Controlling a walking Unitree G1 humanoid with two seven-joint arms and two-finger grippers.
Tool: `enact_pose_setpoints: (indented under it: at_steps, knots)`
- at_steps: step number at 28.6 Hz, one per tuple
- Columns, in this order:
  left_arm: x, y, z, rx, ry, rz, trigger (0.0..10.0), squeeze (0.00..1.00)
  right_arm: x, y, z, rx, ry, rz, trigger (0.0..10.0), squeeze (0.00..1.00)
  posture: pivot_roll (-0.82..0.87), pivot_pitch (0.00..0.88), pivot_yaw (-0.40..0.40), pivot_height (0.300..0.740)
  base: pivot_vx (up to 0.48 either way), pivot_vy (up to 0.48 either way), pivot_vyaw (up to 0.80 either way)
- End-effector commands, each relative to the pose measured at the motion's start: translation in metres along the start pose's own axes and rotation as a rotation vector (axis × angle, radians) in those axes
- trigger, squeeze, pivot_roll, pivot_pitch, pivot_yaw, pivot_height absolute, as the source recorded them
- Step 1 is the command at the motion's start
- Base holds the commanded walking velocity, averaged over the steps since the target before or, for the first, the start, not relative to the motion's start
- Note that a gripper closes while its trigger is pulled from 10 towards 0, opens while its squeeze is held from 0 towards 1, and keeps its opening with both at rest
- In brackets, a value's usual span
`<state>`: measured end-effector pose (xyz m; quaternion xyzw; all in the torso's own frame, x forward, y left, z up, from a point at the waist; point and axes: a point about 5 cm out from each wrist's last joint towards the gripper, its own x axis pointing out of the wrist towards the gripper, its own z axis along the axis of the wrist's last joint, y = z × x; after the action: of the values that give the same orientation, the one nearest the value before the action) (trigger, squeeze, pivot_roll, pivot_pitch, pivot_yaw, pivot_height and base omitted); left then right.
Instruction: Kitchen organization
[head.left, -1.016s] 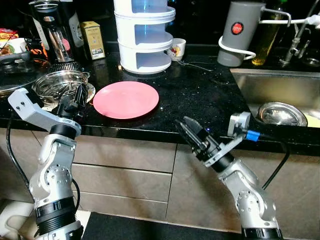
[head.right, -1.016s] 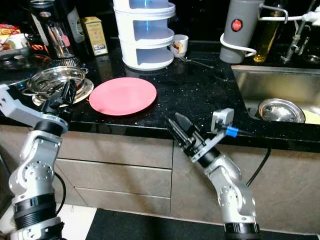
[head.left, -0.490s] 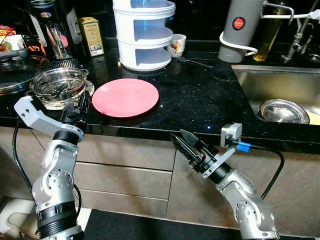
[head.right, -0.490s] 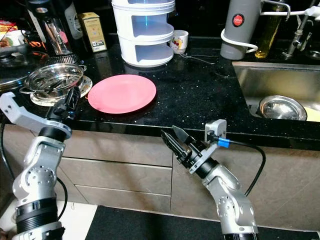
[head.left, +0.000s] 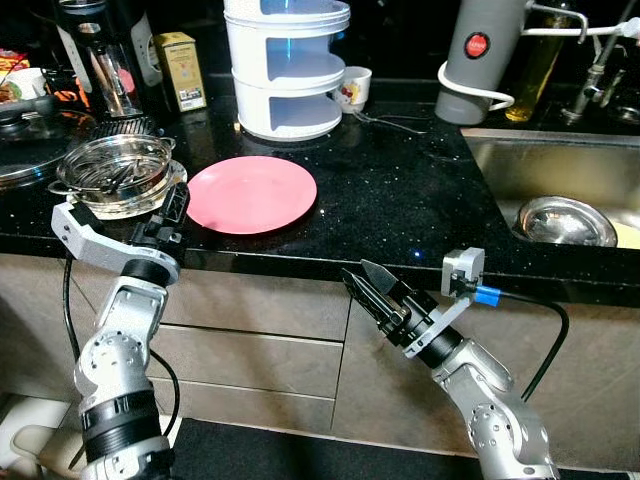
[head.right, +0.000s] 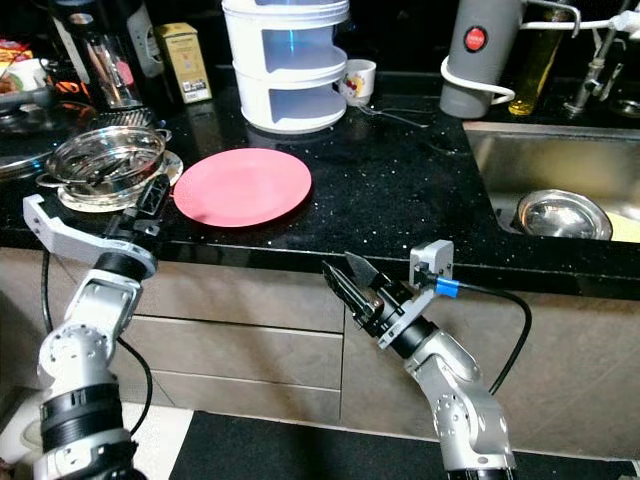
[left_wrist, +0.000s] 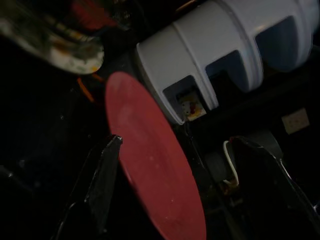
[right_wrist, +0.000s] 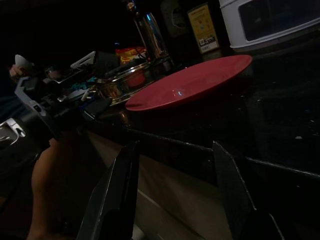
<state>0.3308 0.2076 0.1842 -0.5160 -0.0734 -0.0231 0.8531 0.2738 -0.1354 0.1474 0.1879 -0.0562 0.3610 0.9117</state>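
Note:
A round pink plate lies flat on the black counter, near its front edge. My left gripper is raised at the counter edge, just left of the plate, between it and a steel bowl. In the left wrist view the left gripper is open, and the plate runs between the two fingers. My right gripper is held open in front of the counter's edge, a little above the top's height, right of the plate, pointing up toward it. The right wrist view looks along the open fingers at the plate.
A steel bowl with utensils sits left of the plate. Behind it stand a white tiered container, a mug, a yellow box and a blender. A grey flask and a sink holding a steel bowl lie at the right.
My left gripper has moved right from beside the steel bowl to the plate's left edge. My right gripper sank a little, staying just above the counter top's height, then held still.

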Motion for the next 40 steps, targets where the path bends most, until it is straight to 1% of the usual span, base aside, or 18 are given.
enact_pose_setpoints:
  at_steps: [1, 5, 6, 8, 9, 10, 11, 13, 14, 15, 17, 22, 25, 30, 35, 38, 39, 40]
  knots:
    - [0.002, 0.003, 0.004, -0.037, 0.002, 0.038, 10.0, 0.0, 0.001, 0.004, 0.0, -0.01, -0.003, 0.014, 10.0, 0.0, 0.01, 0.047, 0.019, 0.74, 0.0, 0.0, 0.0]
    - [0.002, 0.004, 0.002, -0.129, 0.017, 0.101, 10.0, 0.0, 0.0, 0.004, -0.001, -0.013, 0.002, 0.014, 10.0, 0.0, 0.01, 0.044, 0.022, 0.74, 0.0, 0.0, 0.0]
    - [0.001, 0.004, 0.001, -0.137, 0.022, 0.116, 10.0, 0.0, 0.0, 0.004, -0.001, -0.012, 0.005, 0.013, 10.0, 0.0, 0.01, 0.045, 0.021, 0.74, 0.0, 0.0, 0.0]
    - [0.001, 0.006, -0.001, -0.116, 0.029, 0.146, 10.0, 0.0, 0.0, 0.004, -0.001, -0.012, 0.007, 0.012, 10.0, 0.0, 0.01, 0.045, 0.021, 0.74, 0.0, 0.0, 0.0]
    - [-0.001, 0.011, -0.009, -0.146, 0.057, 0.236, 10.0, 0.0, 0.001, 0.003, -0.002, -0.009, 0.01, 0.009, 10.0, 0.0, 0.01, 0.048, 0.02, 0.74, 0.0, 0.0, 0.0]
    - [-0.001, 0.013, -0.014, -0.137, 0.097, 0.267, 10.0, 0.0, 0.001, 0.003, -0.002, -0.009, 0.012, 0.008, 10.0, 0.0, 0.01, 0.048, 0.02, 0.74, 0.0, 0.0, 0.0]
    - [-0.001, 0.012, -0.017, -0.163, 0.112, 0.28, 10.0, 0.0, 0.001, 0.003, -0.002, -0.009, 0.014, 0.008, 10.0, 0.0, 0.01, 0.051, 0.017, 0.74, 0.0, 0.0, 0.0]
    - [0.0, 0.007, -0.02, -0.168, 0.142, 0.267, 10.0, 0.0, 0.001, 0.003, -0.002, -0.01, 0.016, 0.007, 10.0, 0.0, 0.01, 0.052, 0.019, 0.74, 0.0, 0.0, 0.0]
    - [0.003, 0.0, -0.019, -0.171, 0.154, 0.245, 10.0, 0.0, 0.001, 0.003, -0.002, -0.01, 0.017, 0.005, 10.0, 0.0, 0.01, 0.054, 0.019, 0.74, 0.0, 0.0, 0.0]
    - [0.003, 0.0, -0.019, -0.171, 0.154, 0.245, 10.0, 0.0, 0.001, 0.003, -0.002, -0.01, 0.017, 0.005, 10.0, 0.0, 0.01, 0.054, 0.019, 0.74, 0.0, 0.0, 0.0]
    - [0.005, -0.007, -0.019, -0.166, 0.188, 0.223, 10.0, 0.0, 0.001, 0.003, -0.002, -0.011, 0.018, 0.003, 10.0, 0.0, 0.01, 0.056, 0.02, 0.74, 0.0, 0.0, 0.0]
    - [0.007, -0.013, -0.022, -0.147, 0.259, 0.195, 10.0, 0.0, 0.001, 0.003, -0.002, -0.011, 0.019, 0.0, 10.0, 0.0, 0.01, 0.059, 0.02, 0.74, 0.0, 0.0, 0.0]
    - [0.008, -0.014, -0.021, -0.138, 0.267, 0.182, 10.0, 0.0, 0.002, 0.003, -0.002, -0.012, 0.02, -0.002, 10.0, 0.0, 0.01, 0.061, 0.02, 0.74, 0.0, 0.0, 0.0]
    - [0.013, -0.014, -0.019, -0.055, 0.283, 0.148, 10.0, 0.0, 0.002, 0.003, -0.001, -0.014, 0.023, -0.002, 10.0, 0.0, 0.01, 0.068, 0.01, 0.74, 0.0, 0.0, 0.0]
    - [0.025, -0.013, -0.013, -0.058, 0.273, 0.144, 10.0, 0.0, 0.003, 0.003, -0.001, -0.017, 0.027, -0.001, 10.0, 0.0, 0.0, 0.074, 0.009, 0.74, 0.0, 0.0, 0.0]
    - [0.031, -0.018, -0.01, -0.056, 0.277, 0.117, 10.0, 0.0, 0.003, 0.003, -0.001, -0.02, 0.03, -0.004, 10.0, 0.0, 0.0, 0.082, 0.013, 0.74, 0.0, 0.0, 0.0]
    - [0.032, -0.019, -0.01, -0.056, 0.282, 0.109, 5.6, 0.0, 0.002, 0.003, -0.001, -0.02, 0.031, -0.006, 10.0, 0.0, 0.0, 0.083, 0.012, 0.74, 0.0, 0.0, 0.0]
    - [0.032, -0.02, -0.011, -0.057, 0.288, 0.106, 1.9, 0.0, 0.002, 0.003, -0.001, -0.021, 0.032, -0.007, 10.0, 0.0, 0.0, 0.083, 0.012, 0.74, 0.0, 0.0, 0.0]
